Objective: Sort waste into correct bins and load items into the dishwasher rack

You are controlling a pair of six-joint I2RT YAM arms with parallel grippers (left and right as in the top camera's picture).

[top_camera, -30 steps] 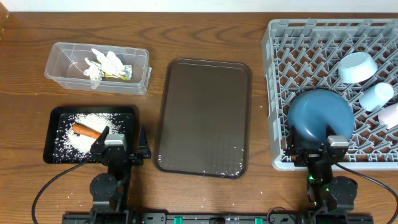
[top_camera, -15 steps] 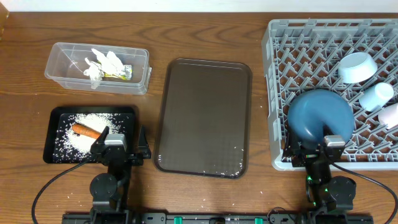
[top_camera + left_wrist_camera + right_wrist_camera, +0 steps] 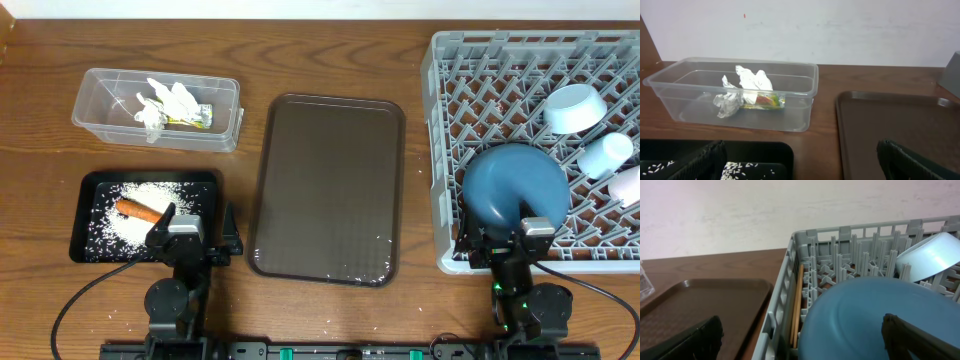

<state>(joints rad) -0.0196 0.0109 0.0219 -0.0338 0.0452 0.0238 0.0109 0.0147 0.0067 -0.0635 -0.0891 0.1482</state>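
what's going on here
Nothing is being handled right now. The left claw and right claw sit at the near edge, open and holding nothing. The rice and carrot lie in the black tray, crumpled paper in the clear box. The blue plate, bowl, cups and chopsticks are in the grey rack.

Black arms (image 3: 168, 298), black jaws, thin black cables (image 3: 64, 305)

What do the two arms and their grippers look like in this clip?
Both the left arm and right arm are black with rounded joints, each topped by a light grey block at the wrist. Thin black cables loop from each base. The fingers are black. A green light glows on the right arm.
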